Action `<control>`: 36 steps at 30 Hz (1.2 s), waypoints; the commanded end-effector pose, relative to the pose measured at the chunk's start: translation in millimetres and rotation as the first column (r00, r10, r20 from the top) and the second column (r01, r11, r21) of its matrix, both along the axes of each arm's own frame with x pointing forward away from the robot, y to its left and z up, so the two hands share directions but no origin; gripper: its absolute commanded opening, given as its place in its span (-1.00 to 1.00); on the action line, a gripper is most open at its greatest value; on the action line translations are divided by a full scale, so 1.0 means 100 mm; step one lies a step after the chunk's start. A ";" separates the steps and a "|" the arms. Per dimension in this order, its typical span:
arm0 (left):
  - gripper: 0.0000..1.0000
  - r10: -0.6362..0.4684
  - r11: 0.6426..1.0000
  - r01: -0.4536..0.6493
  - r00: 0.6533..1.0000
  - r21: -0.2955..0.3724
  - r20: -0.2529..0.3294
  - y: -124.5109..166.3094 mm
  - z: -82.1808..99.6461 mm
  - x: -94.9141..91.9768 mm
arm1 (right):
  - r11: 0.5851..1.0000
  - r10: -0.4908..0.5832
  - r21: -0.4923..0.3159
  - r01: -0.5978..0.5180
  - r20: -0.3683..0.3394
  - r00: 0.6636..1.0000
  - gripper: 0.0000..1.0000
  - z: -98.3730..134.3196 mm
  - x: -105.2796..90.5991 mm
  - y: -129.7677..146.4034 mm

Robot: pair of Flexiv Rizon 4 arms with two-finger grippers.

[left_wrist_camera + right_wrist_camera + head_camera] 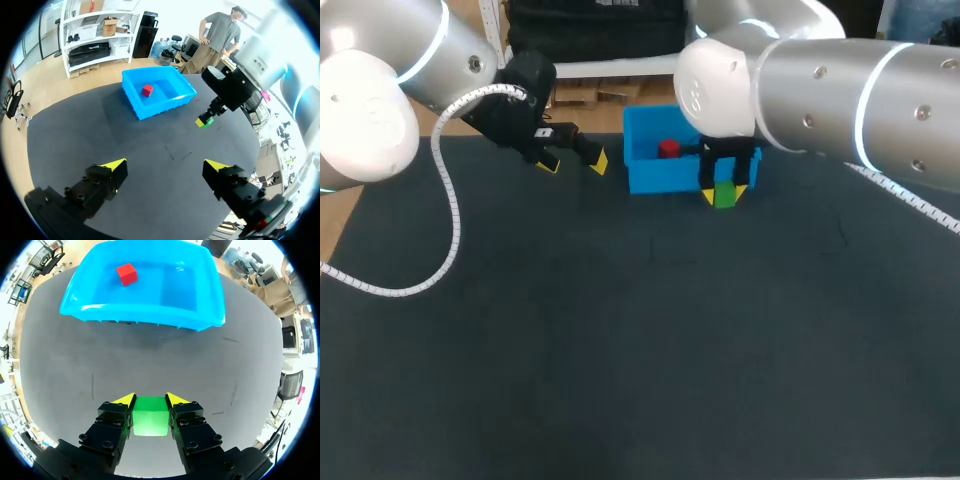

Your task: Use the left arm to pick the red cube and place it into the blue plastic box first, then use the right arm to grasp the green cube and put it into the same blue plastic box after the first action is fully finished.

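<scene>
In the head view, your left arm comes in from the upper left of the frame. The left gripper [573, 162] hangs over the dark table [620, 350] with its fingers spread and nothing between them, just left of the blue box [645, 180]. The box sits in the upper middle, with the red cube [668, 149] inside it. Your right arm enters from the upper right. The right gripper [724, 192] points down in front of the box's near wall with the green cube [724, 197] pinched between its yellow tips.

In the left wrist view, the left gripper [166, 165] is wide open with only bare table between its fingers. Well ahead of it you see the box [165, 104] holding the red cube [147, 90]. Beside the box's corner is the right gripper [206, 120], holding the green cube [203, 122].

In the right wrist view, the right gripper [149, 399] is closed on the green cube [149, 422], with one finger against each side. The cube is clear of the table [215, 370]. The box [142, 316] lies ahead, apart from the gripper, and the red cube [126, 274] is in its far part.
</scene>
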State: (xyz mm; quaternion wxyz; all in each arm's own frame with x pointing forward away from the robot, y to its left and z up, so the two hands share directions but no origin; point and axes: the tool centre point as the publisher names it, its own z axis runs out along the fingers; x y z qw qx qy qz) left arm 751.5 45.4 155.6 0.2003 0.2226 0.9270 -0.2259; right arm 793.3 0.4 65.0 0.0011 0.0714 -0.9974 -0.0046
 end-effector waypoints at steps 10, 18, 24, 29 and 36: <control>1.00 -0.002 1.000 0.002 1.000 -0.004 0.002 0.01 0.00 -0.01 | 1.000 0.014 0.003 -0.014 0.038 0.999 -1.00 0.26 -0.01 -0.09; 1.00 -0.002 1.000 0.002 1.000 -0.004 0.002 0.01 0.00 -0.01 | 1.000 0.026 0.001 -0.026 0.045 0.999 -1.00 0.36 0.06 -0.09; 1.00 -0.002 1.000 0.002 1.000 -0.004 0.002 0.01 0.00 -0.01 | 1.000 0.031 0.001 -0.031 0.051 0.998 -1.00 0.42 0.12 -0.09; 1.00 -0.002 1.000 0.002 1.000 -0.004 0.002 0.01 0.00 -0.01 | 0.999 0.035 0.002 -0.035 0.055 0.998 -1.00 0.47 0.18 -0.09; 1.00 -0.002 1.000 0.002 1.000 -0.004 0.002 0.01 0.00 -0.01 | 0.999 0.037 0.007 -0.037 0.061 0.997 -1.00 0.56 0.29 -0.10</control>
